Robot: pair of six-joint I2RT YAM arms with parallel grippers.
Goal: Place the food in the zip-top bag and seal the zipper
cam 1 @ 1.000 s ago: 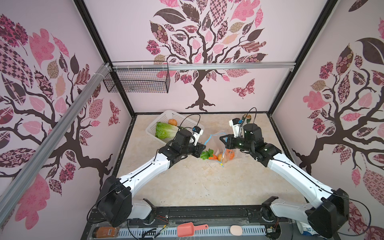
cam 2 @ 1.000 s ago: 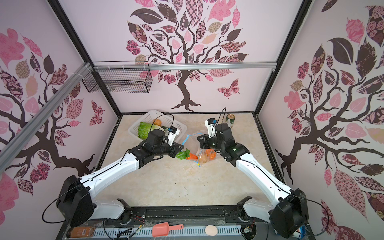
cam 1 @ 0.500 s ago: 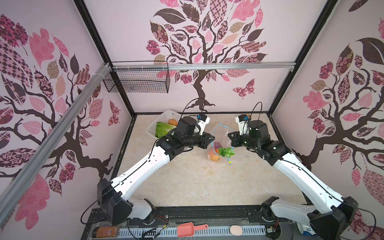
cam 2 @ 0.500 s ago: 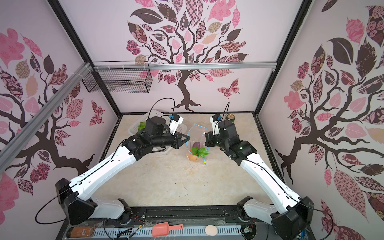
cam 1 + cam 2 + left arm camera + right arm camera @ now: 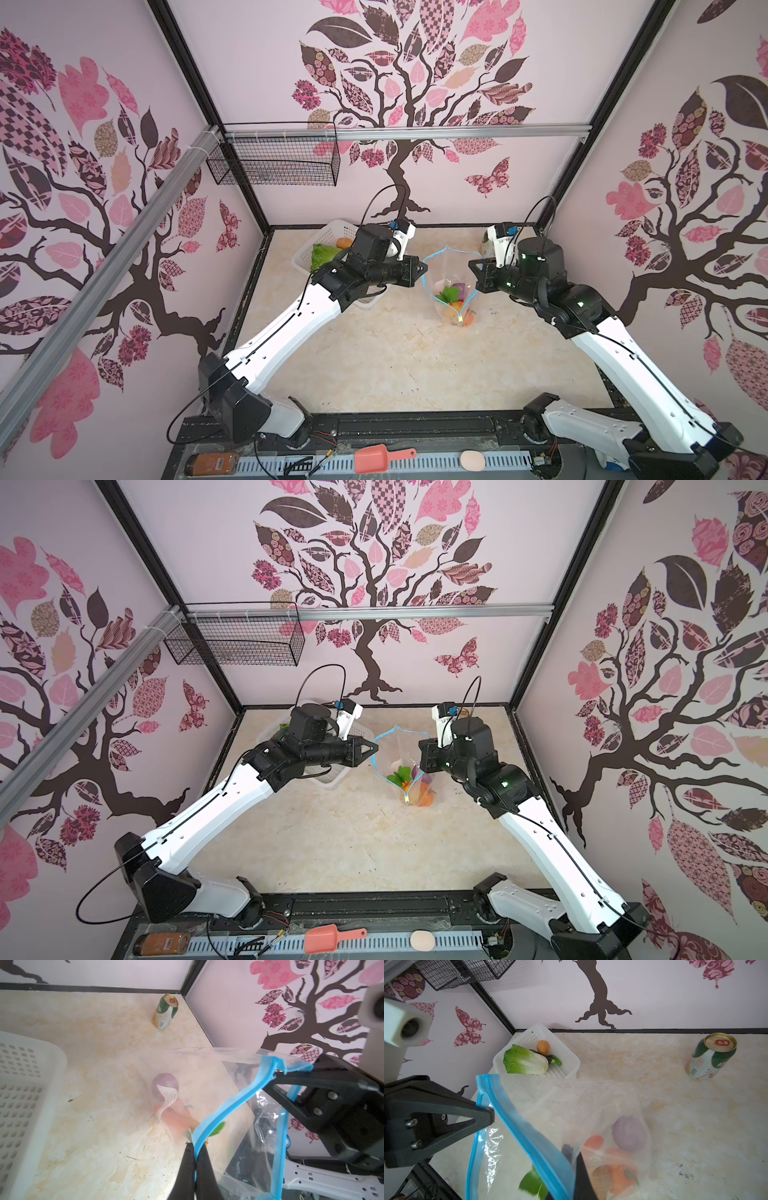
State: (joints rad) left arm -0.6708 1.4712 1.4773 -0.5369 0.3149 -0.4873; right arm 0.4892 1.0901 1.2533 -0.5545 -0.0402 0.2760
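Bag (image 5: 448, 266) lifted higher; L gripper (image 5: 424, 268), R gripper (image 5: 471, 262) clamped on zipper (image 5: 228, 1104); label (image 5: 169, 1095) unreadable.

My left fingers (image 5: 186, 1172) are matt black plastic. The bag (image 5: 571, 1105) is thin clear film, glossy and crinkled; its zipper (image 5: 519, 1124) is smooth, matt blue plastic, its label (image 5: 168, 1095) curled white paper. The basket (image 5: 562, 1047) is white perforated plastic, the cabbage (image 5: 523, 1061) shiny moulded plastic, the can (image 5: 712, 1057) glossy printed metal, the tabletop (image 5: 643, 1059) smooth, marbled, faintly sheened.
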